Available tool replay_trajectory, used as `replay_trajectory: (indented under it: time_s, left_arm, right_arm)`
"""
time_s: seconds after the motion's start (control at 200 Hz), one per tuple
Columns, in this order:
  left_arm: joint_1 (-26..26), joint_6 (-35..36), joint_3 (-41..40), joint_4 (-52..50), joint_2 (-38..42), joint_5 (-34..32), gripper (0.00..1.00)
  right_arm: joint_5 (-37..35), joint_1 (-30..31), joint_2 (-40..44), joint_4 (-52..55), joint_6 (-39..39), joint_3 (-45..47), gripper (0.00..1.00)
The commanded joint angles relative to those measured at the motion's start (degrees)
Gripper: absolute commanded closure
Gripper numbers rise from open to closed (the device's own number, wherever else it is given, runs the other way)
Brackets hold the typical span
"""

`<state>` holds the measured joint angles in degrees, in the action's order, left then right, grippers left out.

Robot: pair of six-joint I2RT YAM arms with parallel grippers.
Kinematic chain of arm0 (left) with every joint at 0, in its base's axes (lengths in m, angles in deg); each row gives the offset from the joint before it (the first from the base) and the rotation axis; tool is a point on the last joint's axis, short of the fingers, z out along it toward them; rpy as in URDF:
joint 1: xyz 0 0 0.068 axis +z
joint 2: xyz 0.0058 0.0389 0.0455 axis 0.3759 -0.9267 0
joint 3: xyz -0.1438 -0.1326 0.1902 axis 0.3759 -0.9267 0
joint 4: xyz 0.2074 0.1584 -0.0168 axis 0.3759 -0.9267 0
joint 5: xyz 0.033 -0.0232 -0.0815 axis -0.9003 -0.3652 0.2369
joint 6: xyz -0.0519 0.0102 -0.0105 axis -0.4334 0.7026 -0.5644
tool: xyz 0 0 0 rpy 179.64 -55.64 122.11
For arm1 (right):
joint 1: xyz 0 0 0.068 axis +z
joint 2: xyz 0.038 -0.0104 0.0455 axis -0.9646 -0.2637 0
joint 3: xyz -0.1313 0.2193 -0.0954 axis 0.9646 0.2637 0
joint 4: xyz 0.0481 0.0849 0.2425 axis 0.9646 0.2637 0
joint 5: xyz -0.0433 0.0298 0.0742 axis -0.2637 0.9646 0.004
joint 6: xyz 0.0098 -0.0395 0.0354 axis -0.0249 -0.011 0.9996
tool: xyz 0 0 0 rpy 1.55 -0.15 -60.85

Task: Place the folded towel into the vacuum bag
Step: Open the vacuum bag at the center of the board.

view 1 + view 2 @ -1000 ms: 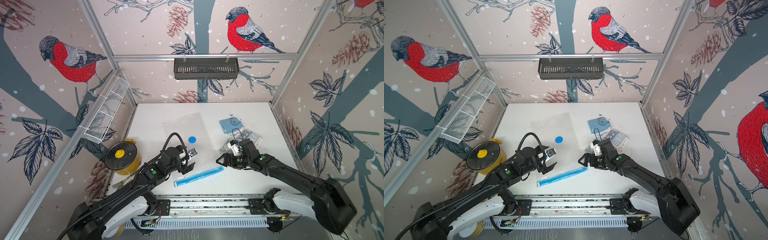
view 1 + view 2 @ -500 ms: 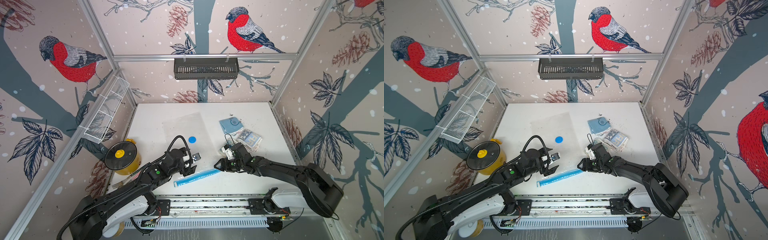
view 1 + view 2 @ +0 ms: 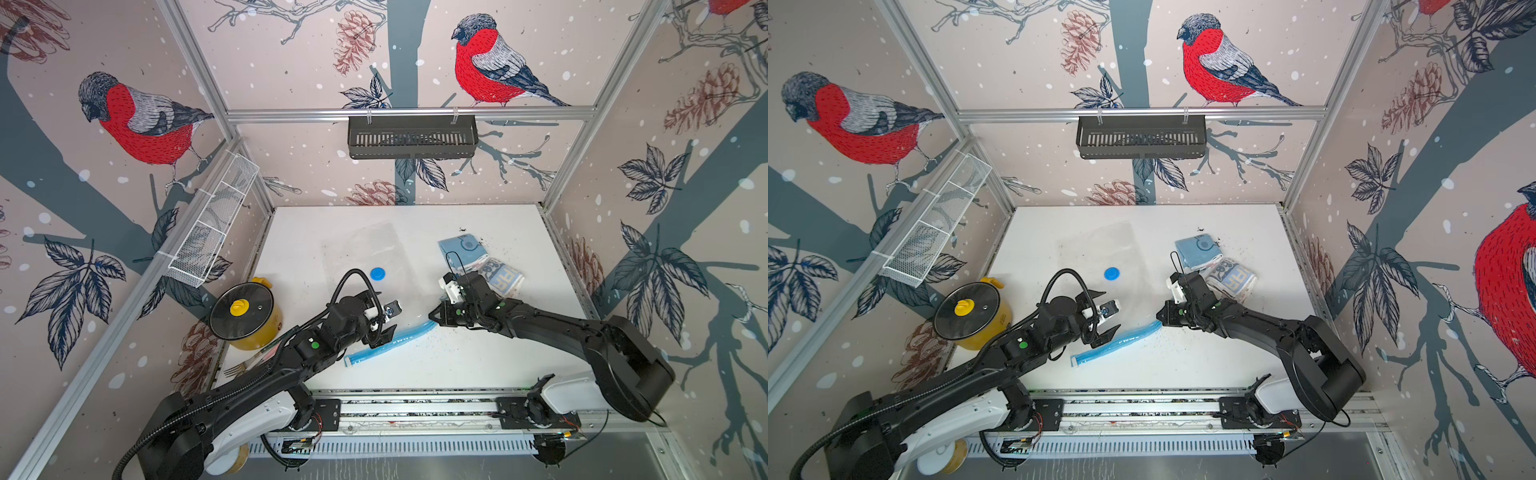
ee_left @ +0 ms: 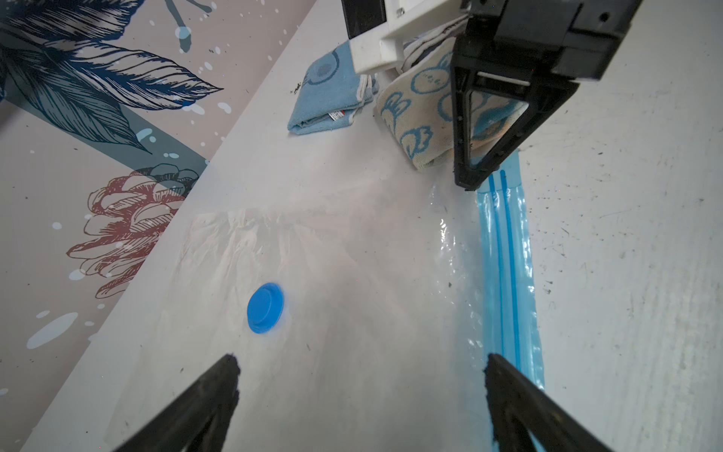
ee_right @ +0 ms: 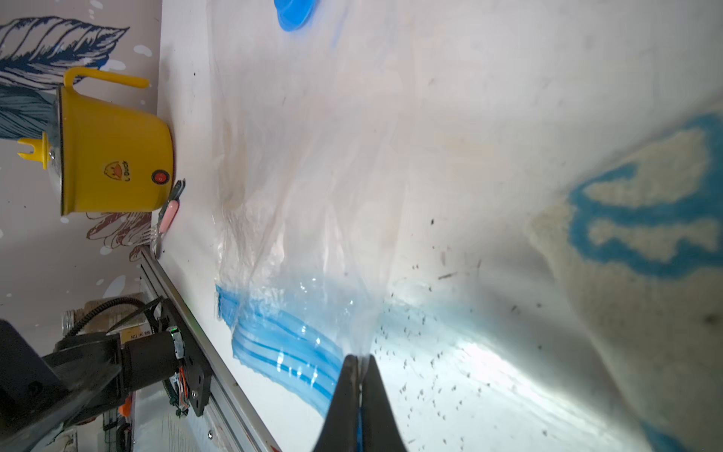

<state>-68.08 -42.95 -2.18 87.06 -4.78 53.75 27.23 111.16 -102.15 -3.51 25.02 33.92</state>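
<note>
A yellow pot with a glass lid [image 3: 245,318] stands at the left edge of the white table [image 3: 478,361]. The left gripper [image 3: 388,322] hovers spread wide over the clear plastic vacuum bag [image 3: 365,257], which lies flat mid-table with its round blue valve cap [image 3: 377,273] up. The right gripper [image 3: 433,318] is pressed together, pinching the end of the bag's blue zip-seal strip [image 3: 390,341]. Just behind it lie two folded towels: a cream blue-printed towel [image 3: 500,280] and a light-blue towel [image 3: 461,249].

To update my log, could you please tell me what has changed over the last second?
The right end effector came down and shut on the end of the blue zip-seal strip of the clear plastic vacuum bag. The left end effector stayed open over the bag; the two folded towels lay untouched.
</note>
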Motion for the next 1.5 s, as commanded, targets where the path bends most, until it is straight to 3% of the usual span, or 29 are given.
replay_trajectory:
  time_s: [0.0,0.25,0.415,0.715,1.106,1.341,1.496]
  left_arm:
    - [-0.11,0.15,0.01,2.61,0.68,0.07,0.03]
    - [-0.47,1.51,1.59,0.91,-1.29,0.88,0.03]
    - [-4.15,2.95,1.0,2.85,-4.67,-2.42,0.03]
    - [-4.78,2.74,-0.84,17.16,-12.77,-10.82,0.07]
    - [-4.8,3.43,-0.34,23.22,-21.04,-7.57,0.12]
    - [-4.74,-0.41,5.45,20.9,-28.85,-13.58,0.31]
    - [-4.78,-1.24,5.82,23.64,-31.68,-14.2,0.35]
  right_arm:
    - [0.09,-2.34,-0.83,2.72,-3.04,-2.6,0.97]
    - [1.86,-8.88,-1.92,5.87,-5.61,-7.69,0.98]
    - [2.58,-10.35,-3.53,6.3,-6.19,-9.99,0.99]
    - [4.35,-10.7,-5.21,6.15,-7.43,-10.2,0.99]
    - [5.16,-11.48,-4.33,6.64,-7.98,-10.93,0.99]
    - [6.16,-12.01,-4.19,5.51,-7.56,-10.08,0.99]
    - [6.26,-12.35,-4.02,5.49,-7.61,-10.17,0.99]
